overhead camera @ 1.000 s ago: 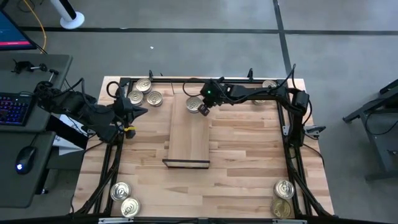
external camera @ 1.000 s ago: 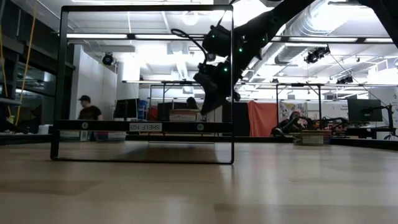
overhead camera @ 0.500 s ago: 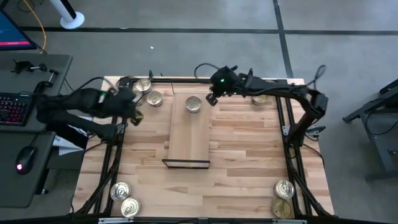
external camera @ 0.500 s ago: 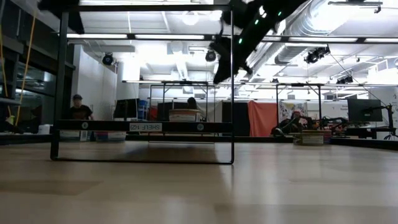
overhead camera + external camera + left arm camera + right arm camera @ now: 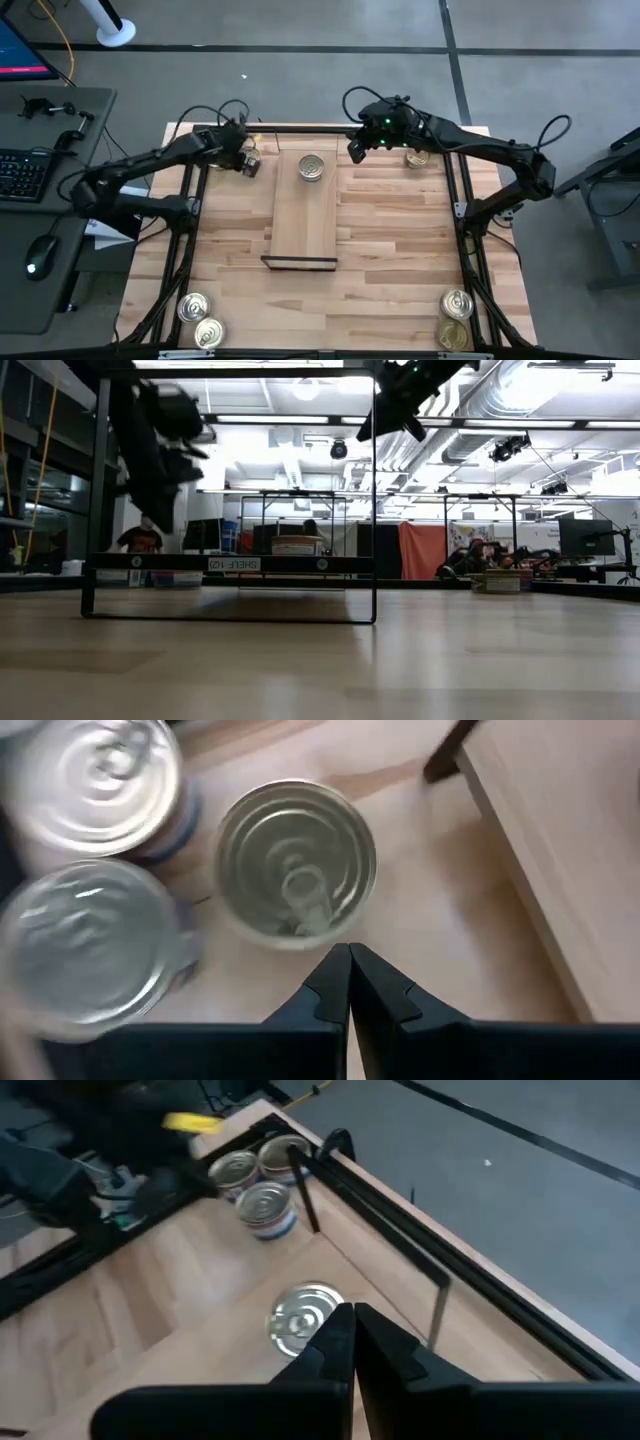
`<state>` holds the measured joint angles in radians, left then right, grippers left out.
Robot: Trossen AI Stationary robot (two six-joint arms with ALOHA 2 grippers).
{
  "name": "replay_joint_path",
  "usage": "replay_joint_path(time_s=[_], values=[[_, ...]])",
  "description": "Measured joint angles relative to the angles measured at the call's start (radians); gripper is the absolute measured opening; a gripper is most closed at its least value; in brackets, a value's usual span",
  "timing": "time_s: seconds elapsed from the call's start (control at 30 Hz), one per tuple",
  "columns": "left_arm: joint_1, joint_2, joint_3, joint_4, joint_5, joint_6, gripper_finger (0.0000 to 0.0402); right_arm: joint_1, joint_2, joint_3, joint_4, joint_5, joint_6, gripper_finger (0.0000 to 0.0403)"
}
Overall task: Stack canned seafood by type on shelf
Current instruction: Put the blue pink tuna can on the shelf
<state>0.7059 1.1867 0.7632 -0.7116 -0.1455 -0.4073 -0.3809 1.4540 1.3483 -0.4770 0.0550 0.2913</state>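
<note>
Tins sit in several clusters around the table (image 5: pixel 390 250). Going left to right: two tins at the near-left corner (image 5: pixel 200 320), then a group of three at the far-left corner (image 5: pixel 150 870) just left of the shelf (image 5: pixel 304 225). My left gripper (image 5: pixel 243 158) is stretched out over that far-left group, fingers pressed together with nothing between them; in the left wrist view the fingertips (image 5: pixel 349 975) hang right above a silver-lidded tin (image 5: pixel 296 862), with two more tins (image 5: pixel 88 780) touching or nearly touching each other beside it. I can't tell whether the tips touch the tin.

The shelf is a long light-wood board with black end frames, lying in the middle of the table and running far to near. One silver tin (image 5: pixel 312 167) sits alone on its far end, upright, lid up; the right wrist view shows it too (image 5: pixel 305 1315).

My right gripper (image 5: pixel 356 152) is just right of the shelf's far end, raised off the table, fingers together and holding nothing. In the low view it shows high up near the shelf's black frame (image 5: pixel 372 490). A tin (image 5: pixel 417 157) lies on the table at the far edge, partly under my right arm. Two more tins at the near-right corner (image 5: pixel 455 318), one silver, one yellowish.
</note>
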Motion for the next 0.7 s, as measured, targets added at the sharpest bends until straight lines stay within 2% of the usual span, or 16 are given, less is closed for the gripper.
replay_joint_path(time_s=[0.17, 0.37, 0.6, 0.7], values=[[0.088, 0.137, -0.005, 0.133, 0.021, 0.021, 0.0, 0.031, -0.003, 0.0, -0.016, 0.0, 0.013, 0.0], [0.1, 0.245, -0.005, 0.191, -0.01, 0.027, 0.0, 0.057, -0.003, 0.0, -0.015, 0.025, 0.026, 0.0], [0.076, 0.265, -0.001, 0.184, -0.032, 0.039, 0.0, 0.07, -0.003, 0.0, -0.018, 0.027, 0.024, 0.0], [0.054, 0.248, -0.001, 0.1, -0.022, 0.044, 0.0, 0.07, -0.003, 0.0, -0.057, 0.028, 0.023, 0.0]])
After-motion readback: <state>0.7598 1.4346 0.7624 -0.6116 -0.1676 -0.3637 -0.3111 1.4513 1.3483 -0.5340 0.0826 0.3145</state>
